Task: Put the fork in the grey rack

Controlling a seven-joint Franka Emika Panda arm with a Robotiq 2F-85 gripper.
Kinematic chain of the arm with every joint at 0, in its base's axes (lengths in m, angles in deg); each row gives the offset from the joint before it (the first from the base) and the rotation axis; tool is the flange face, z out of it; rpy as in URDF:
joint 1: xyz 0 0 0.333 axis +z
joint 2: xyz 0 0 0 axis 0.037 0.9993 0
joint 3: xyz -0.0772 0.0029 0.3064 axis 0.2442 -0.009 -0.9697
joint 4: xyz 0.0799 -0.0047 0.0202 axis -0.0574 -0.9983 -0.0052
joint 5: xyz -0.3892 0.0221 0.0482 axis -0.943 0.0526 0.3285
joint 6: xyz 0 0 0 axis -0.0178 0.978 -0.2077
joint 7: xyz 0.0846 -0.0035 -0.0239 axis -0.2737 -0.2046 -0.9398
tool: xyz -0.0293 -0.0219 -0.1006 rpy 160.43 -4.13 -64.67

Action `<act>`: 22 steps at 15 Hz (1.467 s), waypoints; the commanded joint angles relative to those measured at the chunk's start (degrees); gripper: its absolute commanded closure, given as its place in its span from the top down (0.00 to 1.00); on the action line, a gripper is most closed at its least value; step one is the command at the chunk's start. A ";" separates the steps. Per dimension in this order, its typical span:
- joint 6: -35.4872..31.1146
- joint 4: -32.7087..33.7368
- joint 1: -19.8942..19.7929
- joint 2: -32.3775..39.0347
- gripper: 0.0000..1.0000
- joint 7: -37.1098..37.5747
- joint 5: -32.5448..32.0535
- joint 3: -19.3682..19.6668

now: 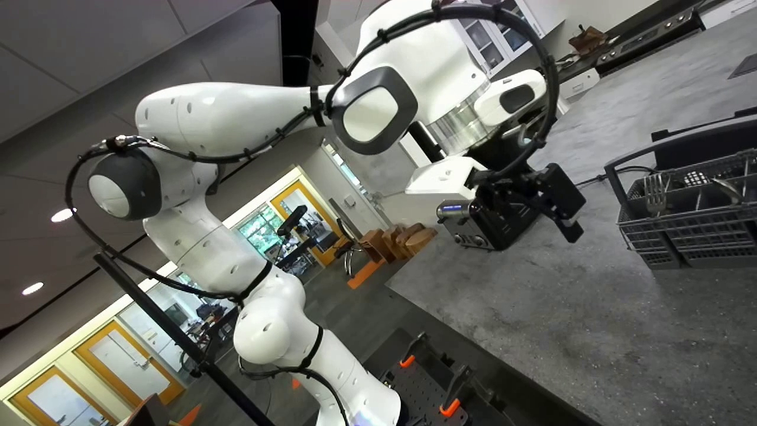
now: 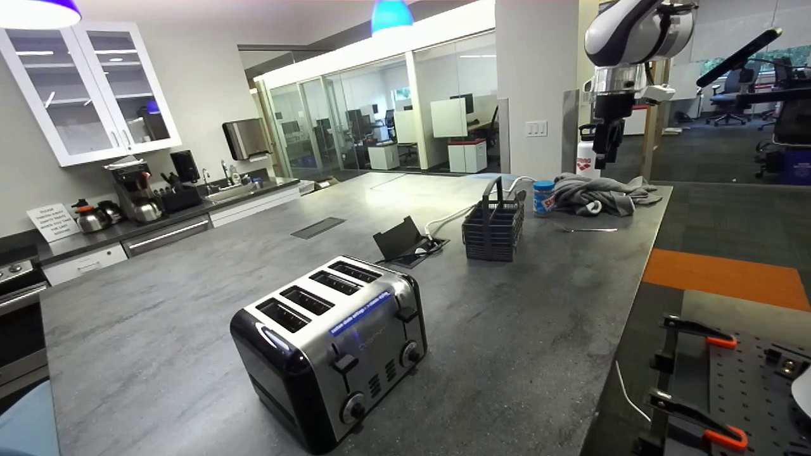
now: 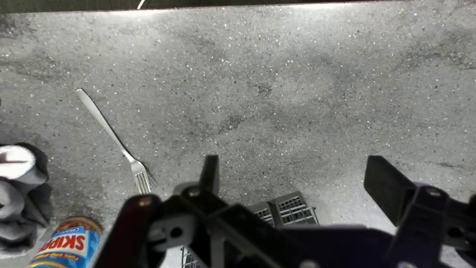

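Wrist view: one end effector (image 3: 292, 165), its two fingers (image 3: 386, 188) are standing wide apart; one fork (image 3: 113, 136) is lying flat on the bench (image 3: 282, 93), tines toward the view's lower edge; one jar (image 3: 70, 242) labelled Skippy and one grey cloth (image 3: 16, 234) are resting near it; one grey rack (image 3: 292, 208) is showing in part, the end effector hiding the rest.

In an exterior view: one four-slot toaster (image 2: 329, 354) is standing on the bench; the grey rack is standing upright; the fork is lying outside it, near the grey cloth; the end effector is hanging above, well apart from the fork.

In an exterior view: the grey rack is holding one second fork (image 1: 655, 195), tines up, and one further metal utensil (image 1: 728, 190), type unclear.
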 commanded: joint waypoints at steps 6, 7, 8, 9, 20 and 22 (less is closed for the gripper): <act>-5.89 0.71 -3.36 2.04 1.00 -2.85 0.86 -3.07; -8.01 1.27 -3.88 2.88 1.00 -5.33 1.37 -3.06; -10.46 1.97 -4.43 4.21 1.00 -8.01 1.99 -2.86; -12.37 2.53 -5.01 5.35 1.00 -10.04 2.74 -2.76; -21.76 17.68 -20.43 28.16 1.00 -46.59 16.22 -12.12; -21.55 22.51 -24.45 33.46 1.00 -49.92 19.20 -16.69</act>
